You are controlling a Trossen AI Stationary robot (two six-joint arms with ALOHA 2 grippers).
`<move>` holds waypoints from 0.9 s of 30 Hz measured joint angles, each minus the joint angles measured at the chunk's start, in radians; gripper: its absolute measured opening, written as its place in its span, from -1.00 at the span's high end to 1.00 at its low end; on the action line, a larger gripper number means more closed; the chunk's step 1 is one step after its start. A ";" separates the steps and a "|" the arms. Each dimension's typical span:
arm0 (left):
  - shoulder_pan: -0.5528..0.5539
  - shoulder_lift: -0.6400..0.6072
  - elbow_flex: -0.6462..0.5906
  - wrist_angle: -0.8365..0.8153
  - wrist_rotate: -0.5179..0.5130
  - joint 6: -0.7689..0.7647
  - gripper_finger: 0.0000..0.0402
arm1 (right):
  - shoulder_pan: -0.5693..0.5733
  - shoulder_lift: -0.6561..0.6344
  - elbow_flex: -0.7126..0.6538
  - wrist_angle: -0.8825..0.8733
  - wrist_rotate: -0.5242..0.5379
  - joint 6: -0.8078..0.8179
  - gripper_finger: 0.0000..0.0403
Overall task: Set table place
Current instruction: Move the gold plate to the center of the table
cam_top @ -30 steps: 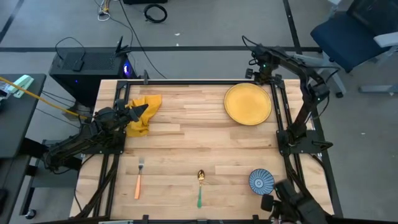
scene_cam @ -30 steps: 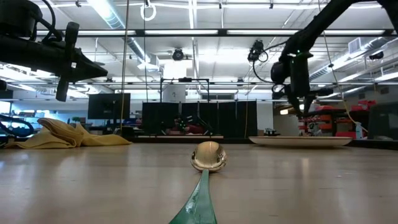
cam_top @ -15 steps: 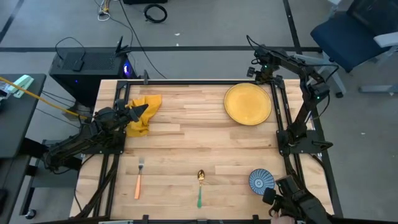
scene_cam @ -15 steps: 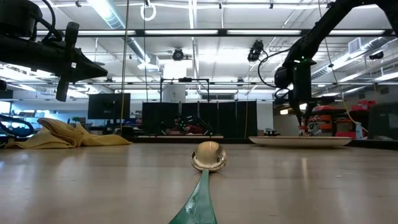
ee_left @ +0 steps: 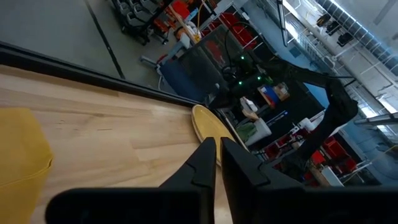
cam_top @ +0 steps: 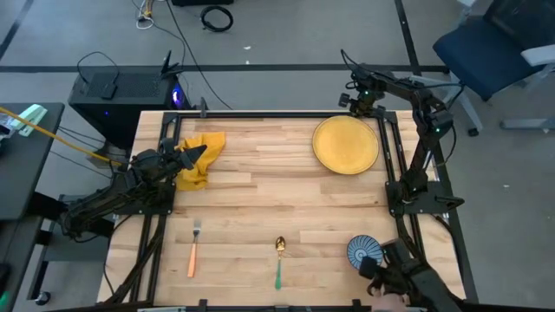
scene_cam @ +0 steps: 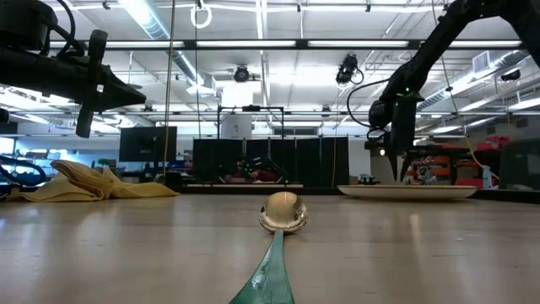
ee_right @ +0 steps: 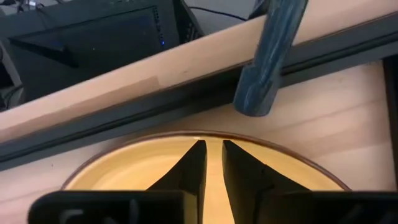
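robotics lab / open-plan workspace, exposed ceiling with strip lights (scene_cam: 253,42), grey floor with loose cables (cam_top: 186,39), black PC tower (cam_top: 130,91) beside the bench (cam_top: 269,195), blue office chair (cam_top: 490,43), racks and monitors (scene_cam: 148,143) in background

from overhead we see the whole table (cam_top: 277,186); our low camera sits behind the spoon (scene_cam: 283,213); both wrist cameras share the yellow plate (ee_right: 205,165).
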 joint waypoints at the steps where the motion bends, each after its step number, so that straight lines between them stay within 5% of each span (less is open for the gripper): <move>1: 0.000 0.000 0.000 0.000 0.000 0.000 0.86 | -0.004 0.000 0.000 -0.001 0.001 0.000 0.76; 11: 0.000 0.000 0.000 0.000 0.000 0.010 0.82 | -0.043 0.000 0.000 0.007 0.008 -0.012 0.97; 27: 0.000 0.000 0.000 0.000 0.000 0.010 0.81 | -0.018 0.000 0.000 -0.039 0.082 0.015 0.98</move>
